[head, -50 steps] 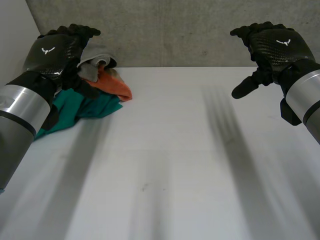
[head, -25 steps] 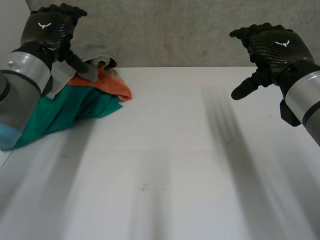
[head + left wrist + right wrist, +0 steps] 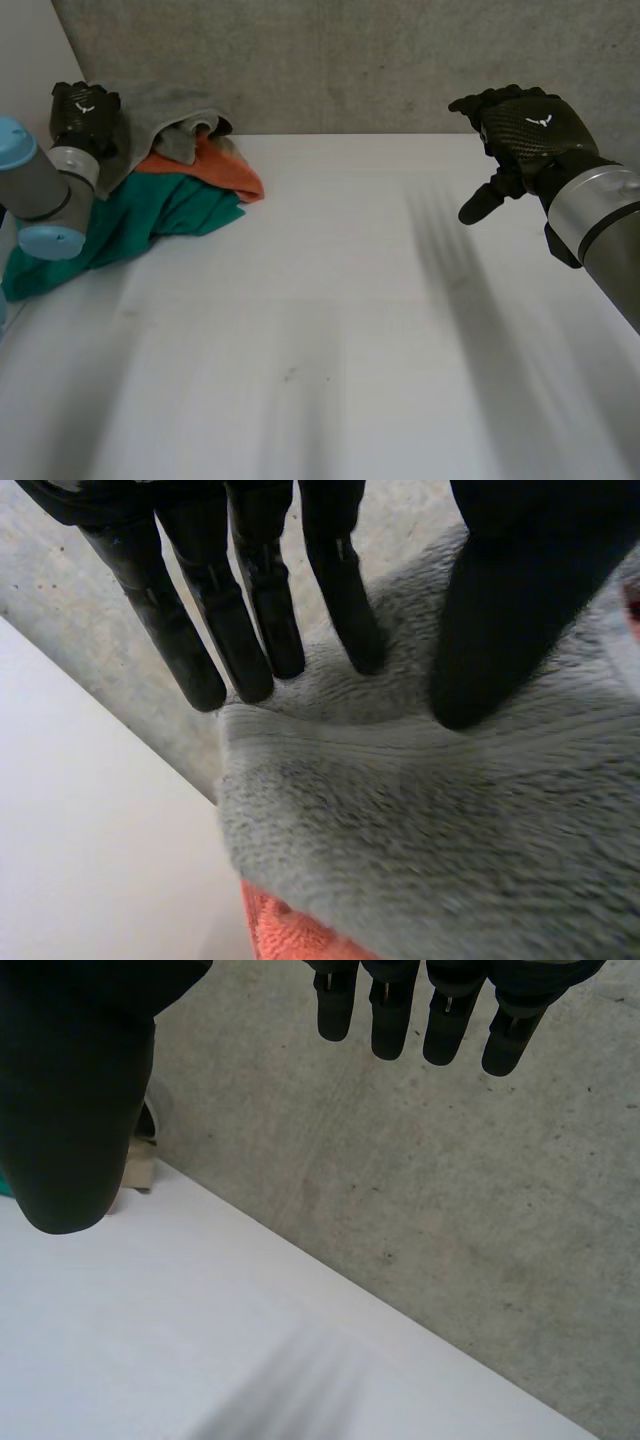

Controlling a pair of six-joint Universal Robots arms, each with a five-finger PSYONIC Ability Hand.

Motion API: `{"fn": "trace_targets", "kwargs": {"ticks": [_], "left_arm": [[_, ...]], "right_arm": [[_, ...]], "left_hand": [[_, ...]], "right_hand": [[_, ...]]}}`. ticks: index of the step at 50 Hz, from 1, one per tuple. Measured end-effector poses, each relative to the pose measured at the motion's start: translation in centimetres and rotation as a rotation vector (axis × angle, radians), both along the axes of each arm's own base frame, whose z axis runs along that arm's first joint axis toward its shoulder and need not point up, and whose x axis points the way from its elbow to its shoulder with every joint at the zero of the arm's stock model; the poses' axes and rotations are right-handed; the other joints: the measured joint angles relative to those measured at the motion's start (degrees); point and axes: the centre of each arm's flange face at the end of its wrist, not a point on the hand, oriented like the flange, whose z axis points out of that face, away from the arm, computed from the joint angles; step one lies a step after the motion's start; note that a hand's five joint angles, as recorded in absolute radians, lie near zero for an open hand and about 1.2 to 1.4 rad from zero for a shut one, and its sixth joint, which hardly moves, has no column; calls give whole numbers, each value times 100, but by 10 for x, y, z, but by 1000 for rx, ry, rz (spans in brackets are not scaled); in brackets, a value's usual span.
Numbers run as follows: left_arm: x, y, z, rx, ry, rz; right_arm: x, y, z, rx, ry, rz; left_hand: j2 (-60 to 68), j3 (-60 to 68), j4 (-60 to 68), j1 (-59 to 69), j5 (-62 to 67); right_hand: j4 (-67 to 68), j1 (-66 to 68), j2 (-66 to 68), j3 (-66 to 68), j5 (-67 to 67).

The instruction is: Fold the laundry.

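A pile of laundry lies at the table's back left corner, with a grey fleecy towel [image 3: 165, 105] on top, an orange cloth [image 3: 220, 170] under it and a teal cloth [image 3: 150, 215] spread in front. My left hand [image 3: 85, 112] reaches down onto the back left of the pile. In the left wrist view its straight fingers [image 3: 250, 610] and thumb rest with their tips on the grey towel [image 3: 420, 820], and a strip of the orange cloth [image 3: 290, 935] shows under the towel's edge. My right hand [image 3: 528, 125] hangs open above the table's back right, its fingers [image 3: 390, 1010] straight and holding nothing.
A rough concrete wall [image 3: 350, 60] closes off the back of the white table [image 3: 330, 330]. A plain white wall [image 3: 25, 60] stands at the left beside the pile. My left forearm [image 3: 35, 195] lies across the teal cloth's left side.
My left hand has swung back and left, then down onto the grey towel at the rear of the pile. My right hand has drifted slightly left.
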Motion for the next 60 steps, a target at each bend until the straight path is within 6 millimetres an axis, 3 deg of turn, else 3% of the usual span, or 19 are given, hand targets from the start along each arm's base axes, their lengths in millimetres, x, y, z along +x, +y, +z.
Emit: {"fn": "trace_targets", "kwargs": {"ticks": [3, 6, 10, 13, 17, 20, 23, 24, 26, 28, 30, 32, 33, 41, 46, 53, 55, 58, 60], "left_arm": [[-3, -1, 5, -26, 7, 2], [-8, 2, 14, -47, 16, -2], [-24, 16, 50, -107, 51, -29], [-42, 43, 105, -195, 129, -92], [-63, 99, 193, -333, 290, -237], [-69, 132, 235, -394, 384, -336], [-71, 146, 248, -399, 425, -390], [-72, 147, 245, -378, 431, -402], [-73, 145, 236, -341, 429, -402], [-74, 136, 213, -270, 409, -384], [-73, 122, 182, -191, 373, -351], [-72, 116, 167, -158, 352, -332], [-70, 106, 144, -111, 315, -303], [-43, 55, 56, 3, 146, -163], [-25, 23, 20, -10, 101, -109], [-14, -6, -13, -35, 87, -109], [-15, -10, -18, -40, 84, -127], [-17, -13, -20, -52, 79, -154], [-20, -14, -18, -64, 79, -165]], "right_arm": [[0, -1, 0, -6, 4, -2], [0, -2, 0, -11, 4, -3], [0, -3, 1, -17, 2, -4], [-1, -3, 3, -21, -1, -5], [-3, -5, 6, -29, -5, -10], [-5, -6, 8, -34, -8, -15], [-7, -7, 10, -38, -11, -19], [-8, -7, 11, -41, -12, -20], [-8, -6, 12, -43, -13, -21], [-9, -6, 13, -47, -14, -22], [-9, -6, 14, -50, -15, -22], [-9, -6, 14, -50, -15, -22], [-9, -6, 14, -51, -16, -22], [-9, -7, 13, -50, -14, -23], [-10, -8, 11, -46, -11, -27], [-17, -19, 1, -19, 0, -58], [-18, -23, -3, -8, 3, -65], [-19, -28, -9, 4, 10, -70], [-19, -29, -13, 9, 17, -71]], "left_hand": [[891, 952, 977, 694, 922], [1052, 1136, 1155, 694, 953], [1059, 1140, 1158, 694, 954], [1061, 1143, 1160, 694, 954], [1062, 1143, 1160, 694, 954], [1062, 1143, 1160, 694, 954], [729, 892, 892, 456, 773], [-481, -378, -269, -847, -352], [-1811, -1686, -1728, -2545, -1784], [-3611, -3475, -3566, -4275, -3587], [-4355, -4246, -4328, -4658, -4320], [-4355, -4246, -4328, -4658, -4320], [-4462, -4353, -4422, -4659, -4375], [-4462, -4353, -4421, -4659, -4375], [-4462, -4353, -4422, -4659, -4376], [-4331, -4238, -4311, -4510, -4260], [-3560, -3463, -3493, -3533, -3436], [-369, -291, -387, -397, -401], [702, 775, 819, 311, 682]], "right_hand": [[0, 0, 0, 0, 0], [0, 0, 0, 0, 0], [0, 0, 0, 0, 0], [0, 0, 0, 0, 0], [0, 0, 0, 0, 0], [0, 0, 0, 0, 0], [0, 0, 0, 0, 0], [0, 0, 0, 0, 0], [0, 0, 0, 0, 0], [0, 0, 0, 0, 0], [0, 0, 0, 0, 0], [0, 0, 0, 0, 0], [0, 0, 0, 0, 0], [0, 0, 0, 0, 0], [0, 0, 0, 0, 0], [0, 0, 0, 0, 0], [0, 0, 0, 0, 0], [0, 0, 0, 0, 0], [0, 0, 0, 0, 0]]}}
